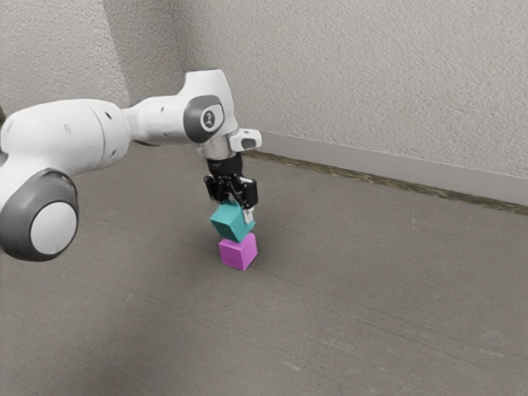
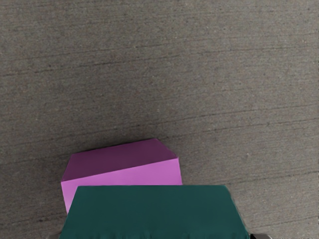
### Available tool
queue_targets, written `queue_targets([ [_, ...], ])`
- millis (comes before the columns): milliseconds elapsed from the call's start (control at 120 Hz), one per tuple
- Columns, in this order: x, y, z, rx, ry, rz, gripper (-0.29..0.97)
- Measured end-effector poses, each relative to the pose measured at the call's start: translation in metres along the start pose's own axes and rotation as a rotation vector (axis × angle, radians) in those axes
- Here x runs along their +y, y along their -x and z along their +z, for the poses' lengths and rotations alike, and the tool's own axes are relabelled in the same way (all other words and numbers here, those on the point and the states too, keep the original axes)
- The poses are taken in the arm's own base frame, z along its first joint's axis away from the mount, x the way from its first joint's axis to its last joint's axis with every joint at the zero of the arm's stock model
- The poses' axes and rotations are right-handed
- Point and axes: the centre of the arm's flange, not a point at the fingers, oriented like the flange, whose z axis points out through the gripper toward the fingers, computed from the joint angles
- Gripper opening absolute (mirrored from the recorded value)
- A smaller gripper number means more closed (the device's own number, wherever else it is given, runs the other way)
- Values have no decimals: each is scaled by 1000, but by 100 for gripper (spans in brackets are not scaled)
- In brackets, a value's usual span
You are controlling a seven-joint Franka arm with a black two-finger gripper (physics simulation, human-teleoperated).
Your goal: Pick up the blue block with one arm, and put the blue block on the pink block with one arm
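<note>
Wrist view: blue block (image 2: 152, 211) is cut off at the lower edge and covers the near part of the pink block (image 2: 124, 172). Ext. view: jaws stand a block's width apart, clamped on the blue block (image 1: 231, 224) from two sides and hiding its top face. Block is a teal-blue cube, tilted, directly over the pink block (image 1: 238, 252) on the grey floor (image 1: 371, 313); lower corner at or just above the pink top, contact hard to make out.
</note>
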Motion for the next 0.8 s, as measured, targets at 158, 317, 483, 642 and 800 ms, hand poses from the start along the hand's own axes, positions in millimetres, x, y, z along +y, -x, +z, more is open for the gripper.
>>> queue_targets([
  [158, -2, 0, 4, -10, 4, 4, 57],
  [317, 1, 5, -10, -14, -11, 14, 63],
  [483, 37, 27, -86, 42, -37, 85, 65],
  [642, 83, 122, -225, 113, -158, 231, 67],
  [800, 145, 220, -285, 65, -276, 401, 67],
])
